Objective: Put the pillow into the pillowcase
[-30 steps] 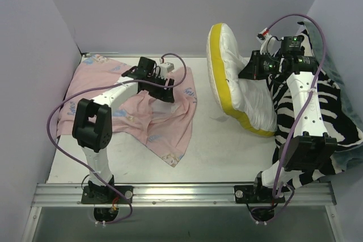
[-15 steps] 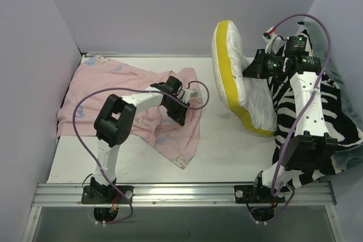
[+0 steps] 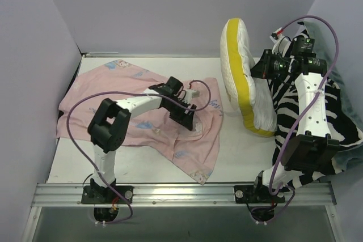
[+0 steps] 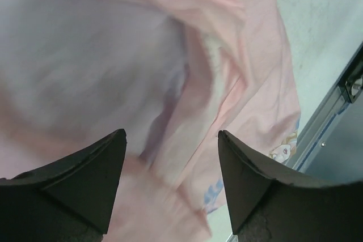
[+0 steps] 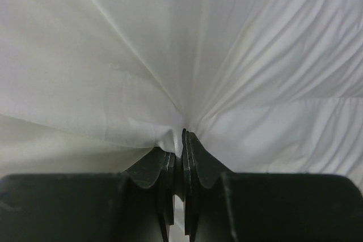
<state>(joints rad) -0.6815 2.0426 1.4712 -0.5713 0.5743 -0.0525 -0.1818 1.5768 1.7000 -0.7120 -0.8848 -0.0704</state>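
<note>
The pillow [image 3: 243, 77], white with a yellow band, stands on its edge at the right of the table. My right gripper [image 3: 264, 67] is shut on a pinch of its white cover; in the right wrist view the pillow [image 5: 170, 38] fills the frame above the closed right gripper [image 5: 182, 134]. The pillowcase [image 3: 113, 92] lies spread and rumpled at the left and middle, pale pink side up. My left gripper [image 3: 188, 120] hovers low over its right part. In the left wrist view the left gripper [image 4: 171, 137] stands open, with blurred folds of the pillowcase [image 4: 227, 38] under and between its fingers.
A zebra-striped blanket [image 3: 334, 117] is heaped along the right side under and behind the right arm. Lilac walls close in the left, back and right. A metal rail [image 3: 181, 194] runs along the near edge. Bare tabletop [image 3: 244, 151] shows between pillowcase and blanket.
My left gripper moved right and nearer, and the pillowcase's right part came with it toward the pillow. The pillow shifted slightly right and stands more upright in the right gripper.
</note>
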